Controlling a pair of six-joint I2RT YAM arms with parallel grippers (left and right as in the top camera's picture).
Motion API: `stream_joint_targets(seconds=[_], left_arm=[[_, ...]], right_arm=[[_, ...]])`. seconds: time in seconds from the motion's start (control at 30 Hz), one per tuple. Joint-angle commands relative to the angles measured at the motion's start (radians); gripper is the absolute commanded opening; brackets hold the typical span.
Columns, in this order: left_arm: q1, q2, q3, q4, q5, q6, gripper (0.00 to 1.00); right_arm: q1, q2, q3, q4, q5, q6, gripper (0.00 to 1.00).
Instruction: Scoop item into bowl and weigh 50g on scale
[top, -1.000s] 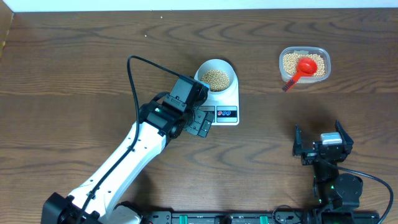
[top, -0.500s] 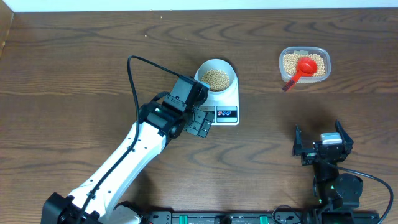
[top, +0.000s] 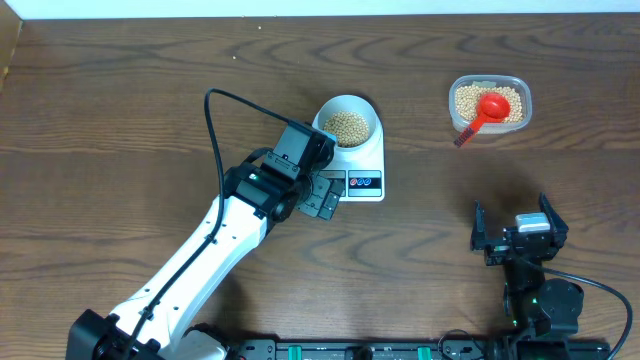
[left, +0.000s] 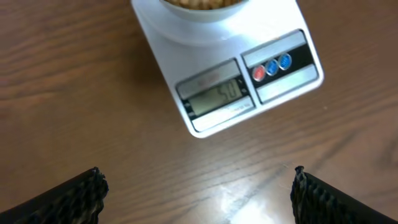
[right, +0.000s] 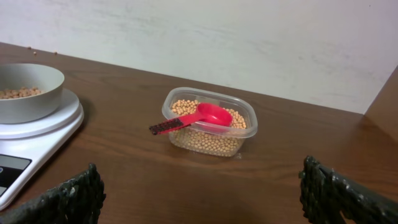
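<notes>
Your overhead camera looked straight down from high up, taking in the whole table. Your left wrist camera faced down, close over the scale just ahead of the left claw. Your right wrist camera looked level past the right claw, with the tub well ahead and the same scale at its far left.

Open tabletop between scale and tub, apparently unobstructed

A dark wooden table carries a white scale near its middle and a clear plastic tub well apart, toward the far right.
</notes>
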Motion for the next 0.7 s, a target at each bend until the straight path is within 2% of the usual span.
stream_joint_targets(seconds=[0.0, 0.33, 0.53, 0.67], left_arm=[[0.003, -0.034, -0.006, 0.039, -0.092, 0.011, 0.96], [0.005, -0.244, -0.074, 0.164, -0.24, 0.01, 0.96], [0.071, -0.494, -0.288, 0.33, -0.239, 0.006, 0.96], [0.112, -0.646, -0.414, 0.384, -0.216, 0.006, 0.96]], right_arm=[[0.01, -0.007, -0.002, -0.004, 0.001, 0.014, 0.99], [0.01, -0.007, -0.002, -0.004, 0.001, 0.014, 0.99], [0.01, -0.007, -0.002, -0.004, 0.001, 0.015, 0.99], [0.01, -0.007, -0.002, -0.004, 0.001, 0.015, 0.99]])
